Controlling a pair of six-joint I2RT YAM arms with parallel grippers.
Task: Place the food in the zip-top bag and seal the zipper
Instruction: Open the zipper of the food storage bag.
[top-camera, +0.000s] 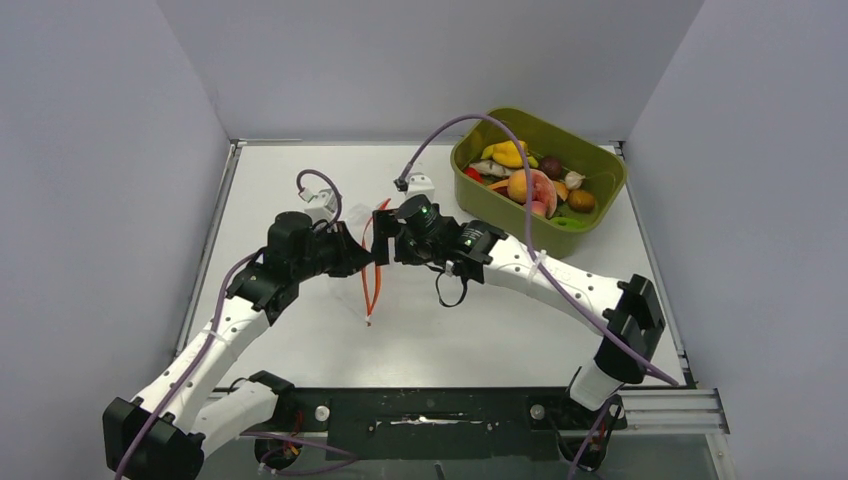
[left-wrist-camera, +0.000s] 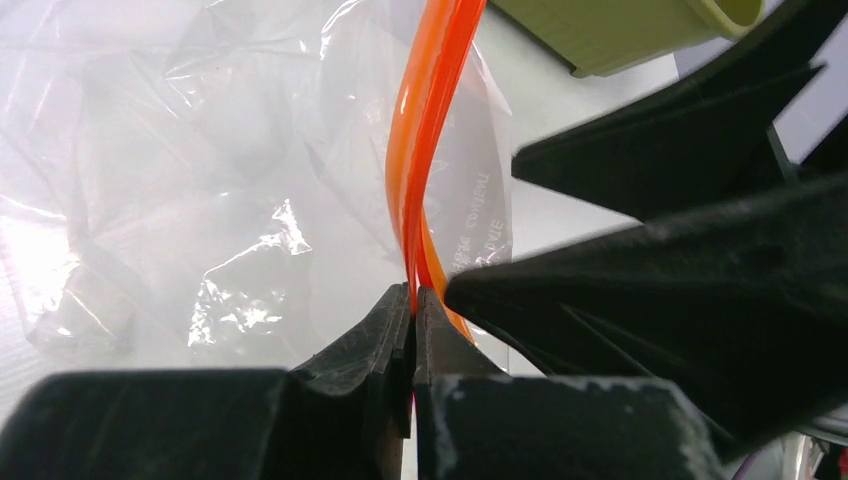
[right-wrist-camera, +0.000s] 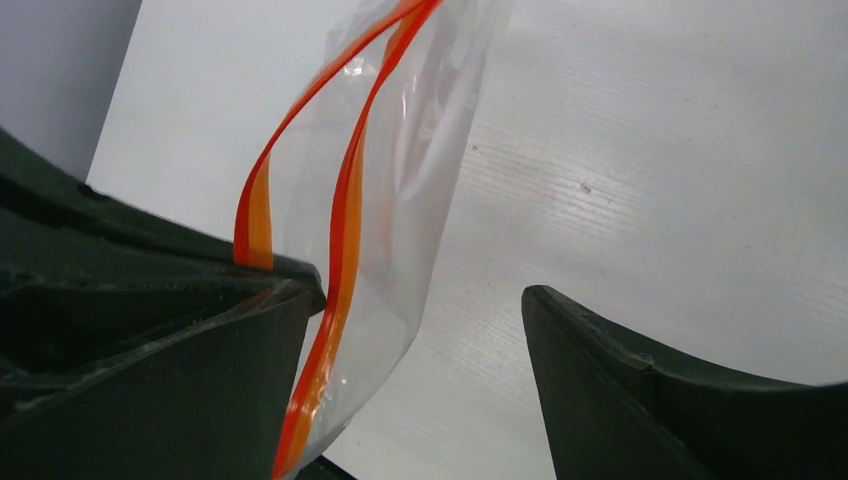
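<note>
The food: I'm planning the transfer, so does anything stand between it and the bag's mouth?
Yes. The food sits in the green tub, and the right gripper, open, and its wrist lie between tub and zip-top bag. The left gripper pinches the zipper.

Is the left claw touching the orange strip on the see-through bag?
Touching. In the left wrist view, the left gripper is shut on the zipper, and the orange strip disappears right between its pressed-together fingertips.

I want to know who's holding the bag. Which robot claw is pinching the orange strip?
The left gripper: its jaws are shut on the zipper. The right gripper stands wide open, gripping nothing.
</note>
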